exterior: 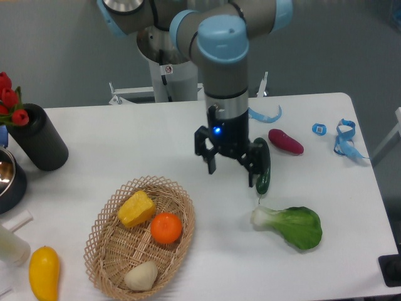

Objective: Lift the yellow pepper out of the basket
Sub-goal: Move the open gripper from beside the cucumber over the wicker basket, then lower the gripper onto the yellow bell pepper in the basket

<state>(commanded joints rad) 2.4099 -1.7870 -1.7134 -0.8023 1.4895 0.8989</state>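
Gripper (232, 170) open, empty, mid-frame. Yellow pepper (136, 209) lies lower left of it in the basket (103, 251), long axis running lower-left to upper-right.

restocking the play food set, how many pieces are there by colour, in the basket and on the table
yellow: 2 (yellow pepper, squash-like piece)
orange: 1 (orange fruit)
green: 2 (cucumber, bok choy)
magenta: 1
beige: 1
total: 7

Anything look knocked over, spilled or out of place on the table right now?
Nothing stands out. The yellow pepper sits in the basket beside the orange fruit, nothing tipped or spilled. The open gripper is empty, apart from the basket.
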